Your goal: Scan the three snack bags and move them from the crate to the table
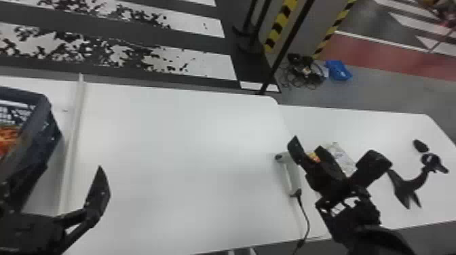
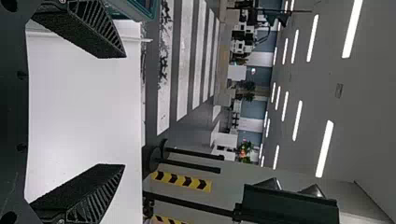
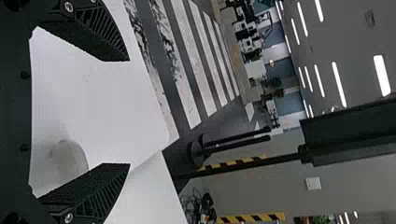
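Note:
The dark blue crate [image 1: 40,125] is at the left edge of the head view, with an orange snack bag [image 1: 8,137] inside. My left gripper [image 1: 71,169] is open beside the crate's near right side; in its wrist view the gripper [image 2: 124,111] has nothing between its fingers. A light grey scanner [image 1: 291,173] lies near the right end of the main table. Over and just right of it, my right gripper [image 1: 334,149] is open; from its wrist the gripper [image 3: 129,112] is empty. Past its fingers, a pale printed bag [image 1: 341,157] and an orange-yellow patch [image 1: 314,156] are partly covered.
The white table [image 1: 176,152] spans the middle, with a raised pale strip [image 1: 74,135] beside the crate. A second white table [image 1: 407,132] adjoins on the right, bearing dark objects [image 1: 407,186]. The scanner's cable [image 1: 307,217] runs to the near edge. A dark pole [image 1: 288,44] stands behind.

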Tool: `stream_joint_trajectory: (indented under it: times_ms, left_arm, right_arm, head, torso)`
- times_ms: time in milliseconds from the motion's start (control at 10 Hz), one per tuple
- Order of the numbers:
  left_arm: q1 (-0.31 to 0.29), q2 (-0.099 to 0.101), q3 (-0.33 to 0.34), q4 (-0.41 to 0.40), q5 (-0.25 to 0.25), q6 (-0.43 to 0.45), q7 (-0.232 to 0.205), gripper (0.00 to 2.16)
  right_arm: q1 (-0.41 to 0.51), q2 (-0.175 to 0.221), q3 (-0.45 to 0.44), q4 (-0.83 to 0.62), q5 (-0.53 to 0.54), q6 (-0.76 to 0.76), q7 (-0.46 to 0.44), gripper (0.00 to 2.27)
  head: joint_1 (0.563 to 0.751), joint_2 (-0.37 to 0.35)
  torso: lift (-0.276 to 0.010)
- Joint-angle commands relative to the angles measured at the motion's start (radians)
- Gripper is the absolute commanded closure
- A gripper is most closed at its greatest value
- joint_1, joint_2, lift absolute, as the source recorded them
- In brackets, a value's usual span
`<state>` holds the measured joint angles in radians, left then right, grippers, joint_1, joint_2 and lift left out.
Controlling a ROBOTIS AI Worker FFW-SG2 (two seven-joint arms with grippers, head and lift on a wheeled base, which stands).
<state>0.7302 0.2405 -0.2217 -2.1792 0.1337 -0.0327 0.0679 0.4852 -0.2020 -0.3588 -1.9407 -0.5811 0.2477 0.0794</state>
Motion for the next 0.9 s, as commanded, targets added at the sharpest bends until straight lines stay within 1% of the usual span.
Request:
stream_joint_trajectory:
  times_ms: [0, 100, 200, 300, 400, 500, 600, 700, 800]
  left_arm:
    - [0.0, 0.0, 0.002, -0.007, -0.003, 0.026, 0.0, 0.02]
    - [0.0, -0.003, 0.007, -0.005, -0.005, 0.032, 0.0, 0.02]
    - [0.0, -0.004, 0.009, -0.004, -0.005, 0.032, 0.001, 0.02]
    - [0.0, -0.006, 0.013, -0.001, -0.005, 0.032, 0.0, 0.02]
    - [0.0, -0.006, 0.022, 0.004, -0.005, 0.032, 0.0, 0.02]
    - [0.002, -0.009, 0.033, 0.009, 0.0, 0.023, 0.0, 0.02]
    - [0.006, -0.017, 0.053, 0.007, 0.017, 0.011, 0.0, 0.02]
    - [0.012, -0.027, 0.093, -0.004, 0.035, -0.005, -0.002, 0.02]
    - [0.012, -0.03, 0.137, -0.027, 0.052, -0.014, -0.014, 0.02]
  right_arm:
    - [0.033, 0.019, 0.133, -0.072, 0.13, -0.034, -0.013, 0.09]
    - [0.067, 0.024, 0.221, -0.093, 0.207, -0.101, -0.029, 0.09]
    - [0.108, 0.024, 0.301, -0.104, 0.271, -0.215, -0.058, 0.09]
    - [0.135, 0.022, 0.374, -0.101, 0.352, -0.297, -0.093, 0.09]
    - [0.159, 0.022, 0.42, -0.099, 0.369, -0.322, -0.107, 0.09]
    - [0.19, 0.024, 0.443, -0.089, 0.374, -0.405, -0.118, 0.09]
    - [0.202, 0.024, 0.446, -0.072, 0.374, -0.451, -0.119, 0.09]
    - [0.204, 0.024, 0.44, -0.067, 0.374, -0.454, -0.121, 0.09]
    - [0.207, 0.024, 0.434, -0.069, 0.376, -0.454, -0.121, 0.09]
  head:
    - [0.695, -0.35]
    - [0.695, -0.338]
    - [0.695, -0.277]
    - [0.695, -0.246]
    - [0.695, -0.196]
    - [0.695, -0.147]
    - [0.695, -0.11]
    - [0.695, -0.098]
    - [0.695, -0.077]
  torso:
    - [-0.062]
    - [-0.062]
    - [-0.062]
    - [-0.062]
    - [-0.062]
    - [-0.062]
    - [-0.062]
    - [-0.062]
    - [-0.062]
